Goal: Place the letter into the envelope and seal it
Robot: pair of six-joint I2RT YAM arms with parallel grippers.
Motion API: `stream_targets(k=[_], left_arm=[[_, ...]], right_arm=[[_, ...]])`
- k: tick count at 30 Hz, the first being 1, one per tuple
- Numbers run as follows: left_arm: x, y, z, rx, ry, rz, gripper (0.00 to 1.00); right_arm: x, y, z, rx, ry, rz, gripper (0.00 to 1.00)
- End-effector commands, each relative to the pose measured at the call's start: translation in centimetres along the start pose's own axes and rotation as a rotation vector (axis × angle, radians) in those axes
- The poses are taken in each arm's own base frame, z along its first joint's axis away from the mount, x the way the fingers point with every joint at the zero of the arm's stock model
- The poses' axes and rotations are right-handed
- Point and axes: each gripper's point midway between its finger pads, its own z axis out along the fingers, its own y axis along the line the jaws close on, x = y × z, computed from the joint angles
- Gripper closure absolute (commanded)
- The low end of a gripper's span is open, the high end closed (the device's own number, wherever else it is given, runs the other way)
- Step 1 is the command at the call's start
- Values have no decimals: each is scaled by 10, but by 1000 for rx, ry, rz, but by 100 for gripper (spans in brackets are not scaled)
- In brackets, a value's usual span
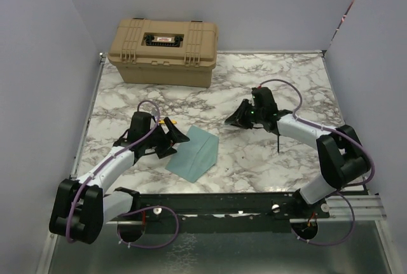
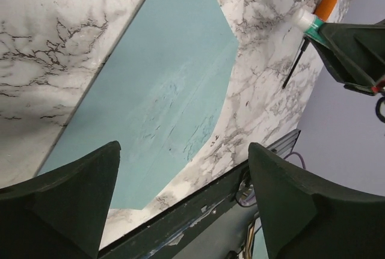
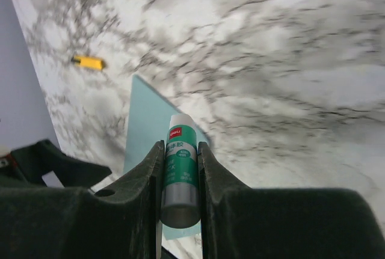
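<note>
Your left claw is spread wide with nothing between the fingers, hanging low over one end of the envelope. The envelope lies flat on the marble table, a bit left of centre, and in the overhead view that claw sits right at its left edge. Your right claw is off to the right, well apart from the paper, pinching a green glue stick lengthwise between its fingers. There's a small yellow piece lying on the table not far from the envelope (looks like a tool's handle, but it's too small to swear to).

I can't spot the letter anywhere, so my guess is it's already tucked inside. I can't tell from these views whether the flap is folded down or stuck, either.

On handling: that envelope is thin paper, basically weightless and floppy, and it sits dead flat on a slick top. So I'd expect it to skate away if you nudge it sideways, and there's no lip to get a finger under. I'd pin it with one claw pressing straight down, then rub along the flap edge rather than lifting the whole thing. If you must pick it up, go for a corner or the flap's point and pinch gently, since a hard squeeze will probably crease it. Fresh glue would smear, so keep the fingers off the seam.
</note>
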Motion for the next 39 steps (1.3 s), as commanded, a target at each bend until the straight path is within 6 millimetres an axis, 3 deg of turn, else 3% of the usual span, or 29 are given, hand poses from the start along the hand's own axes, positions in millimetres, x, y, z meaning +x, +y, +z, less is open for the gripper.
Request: stream_targets(k=[1, 3, 10, 18, 23, 27, 30, 39], left_arm=[[-14, -3, -1, -20, -46, 67, 8], [-21, 1, 0, -58, -64, 99, 1], [-40, 14, 3, -152, -116, 185, 1], [-39, 42, 11, -251, -86, 223, 3], [-37, 53, 13, -285, -72, 237, 3], [-36, 58, 14, -300, -59, 247, 3], [-34, 61, 14, -316, -46, 245, 3], [-27, 61, 21, -308, 32, 236, 8]], right_arm=[[-29, -16, -7, -41, -135, 193, 99], [-31, -28, -4, -32, -160, 236, 100], [-37, -42, 4, -108, -235, 298, 100], [-40, -62, 18, -134, -273, 352, 99], [-33, -79, 24, -94, -271, 369, 84], [-24, -92, 24, -55, -264, 401, 62], [-18, -100, 19, -8, -261, 420, 52], [2, -122, -11, 182, -223, 380, 36]])
